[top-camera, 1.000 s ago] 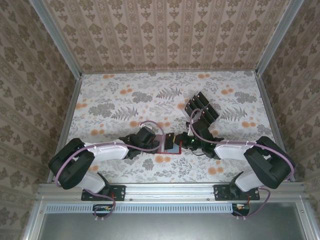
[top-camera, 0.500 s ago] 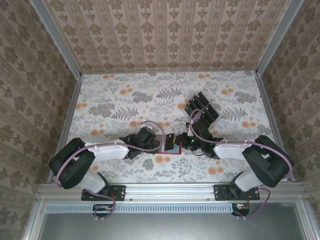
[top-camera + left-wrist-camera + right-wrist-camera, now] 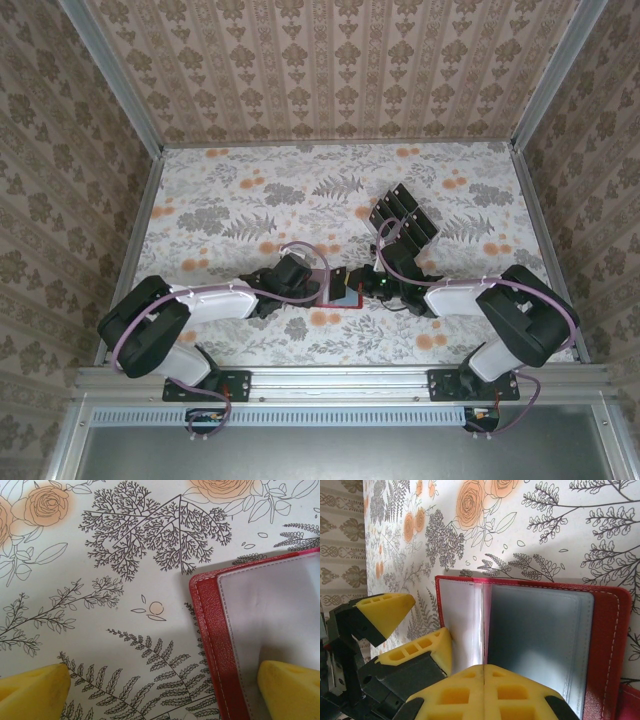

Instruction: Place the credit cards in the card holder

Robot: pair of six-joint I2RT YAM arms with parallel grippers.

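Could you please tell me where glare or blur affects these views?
Left wrist: the clear sleeve of the card holder is washed out pale, and the left pincer has soft, unfocused fingertips. Right wrist: a bright streak runs beside the fold. Top external: light is even, shadows faint.

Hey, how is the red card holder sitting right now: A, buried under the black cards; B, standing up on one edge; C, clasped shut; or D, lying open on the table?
D: the card holder lies spread open and flat on the table, its inside facing up.
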